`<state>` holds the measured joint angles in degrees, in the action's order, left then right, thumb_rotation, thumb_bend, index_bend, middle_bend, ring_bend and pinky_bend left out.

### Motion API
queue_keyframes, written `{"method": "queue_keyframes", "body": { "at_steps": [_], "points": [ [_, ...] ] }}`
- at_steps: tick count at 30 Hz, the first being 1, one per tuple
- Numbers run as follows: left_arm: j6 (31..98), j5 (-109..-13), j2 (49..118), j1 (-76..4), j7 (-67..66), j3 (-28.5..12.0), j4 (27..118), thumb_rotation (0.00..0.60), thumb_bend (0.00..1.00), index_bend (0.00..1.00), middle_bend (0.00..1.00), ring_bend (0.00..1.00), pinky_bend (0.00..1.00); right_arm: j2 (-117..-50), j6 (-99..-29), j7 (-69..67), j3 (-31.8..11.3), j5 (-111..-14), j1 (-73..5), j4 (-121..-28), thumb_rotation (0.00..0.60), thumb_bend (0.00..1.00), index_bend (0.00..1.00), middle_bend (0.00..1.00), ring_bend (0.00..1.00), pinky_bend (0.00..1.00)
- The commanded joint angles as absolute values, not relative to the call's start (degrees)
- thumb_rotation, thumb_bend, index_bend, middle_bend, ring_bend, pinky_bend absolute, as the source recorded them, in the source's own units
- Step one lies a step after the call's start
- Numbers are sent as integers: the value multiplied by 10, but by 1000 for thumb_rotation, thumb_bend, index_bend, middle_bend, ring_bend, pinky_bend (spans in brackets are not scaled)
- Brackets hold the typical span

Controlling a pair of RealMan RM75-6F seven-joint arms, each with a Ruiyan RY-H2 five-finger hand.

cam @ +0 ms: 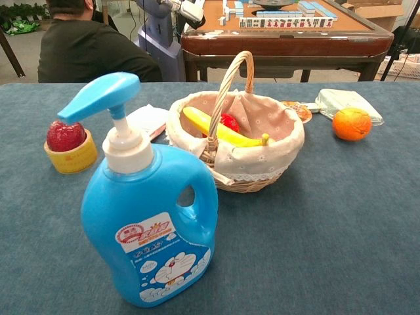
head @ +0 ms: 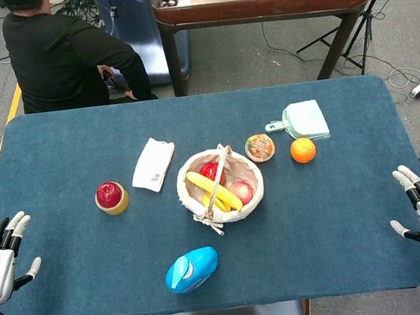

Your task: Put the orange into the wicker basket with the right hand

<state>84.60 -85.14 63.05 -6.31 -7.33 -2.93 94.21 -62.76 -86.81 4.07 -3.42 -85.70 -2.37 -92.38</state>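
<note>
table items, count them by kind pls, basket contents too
Fruit: 6: orange, two bananas, two red fruits in the basket, one red fruit on the yellow cup.
Containers: 4
Packets: 1
Dustpans: 1
Total: 12

A table (head: pixel 74 292) covered in dark blue cloth carries all items. Near centre stands the wicker basket (head: pixel 191 176), cloth-lined. At its 1 o'clock lies a small round lidded cup (head: pixel 259 148), possibly a food cup (label unreadable). The orange (head: pixel 303 150) sits just right of that; a pale green dustpan (head: pixel 305 119) lies at its 12 o'clock. A white packet (head: pixel 153 164) lies at the basket's 10 o'clock. A red fruit in a yellow cup (head: pixel 112 197) stands at 9 o'clock, and a blue pump bottle (head: pixel 192 269) at 6 o'clock.
</note>
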Motion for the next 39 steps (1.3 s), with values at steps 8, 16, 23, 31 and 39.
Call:
{"method": "queue_keyframes", "body": {
  "at_steps": [8,16,23,31,39],
  "points": [
    [850,-845,628,-60,-76,-31,946,600,333,79,25,0,91,-626,-850,35,-29,-862,-31,-923,600,99,120,118,172,340],
    [853,-841,626,-59,-76,-35,945,600,333,80,25,0,91,-619,-835,46,-31,-870,-45,-933,600,99,120,121,172,340],
    [854,-839,622,-59,-73,-37,945,600,333,80,25,0,90,-602,-784,87,-53,-855,-88,-962,600,99,120,132,173,342],
    [853,-839,619,-58,-76,-35,950,600,332,80,25,0,89,-597,-653,124,-104,-763,-181,-966,600,98,120,164,181,348],
    [856,-838,617,-54,-81,-33,952,600,333,83,25,0,87,-643,-526,163,-131,-648,-274,-887,600,99,121,192,184,352]
  ]
}}
